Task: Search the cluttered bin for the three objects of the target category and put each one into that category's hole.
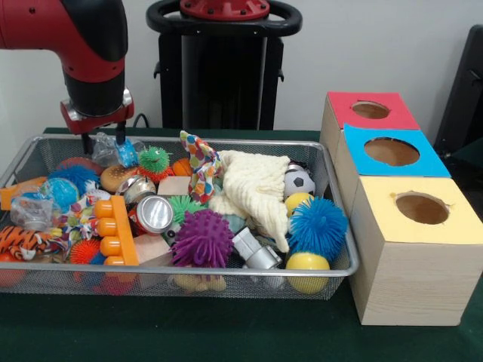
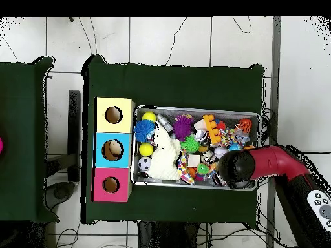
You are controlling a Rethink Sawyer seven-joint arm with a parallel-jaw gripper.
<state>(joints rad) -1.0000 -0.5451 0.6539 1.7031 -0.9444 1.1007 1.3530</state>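
The bin point(image 1: 341, 226) sits on the green table point(image 1: 226, 332), filled with toys; three boxes point(image 1: 411, 253) with holes stand just beside it. The gripper point(image 1: 104, 140) hangs over the bin's far corner, fingers wide open, holding nothing.

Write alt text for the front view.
A red arm's gripper hangs open over the far left corner of a wire bin crammed with toys and a cream cloth. Right of it stand red, blue and yellow boxes with holes.
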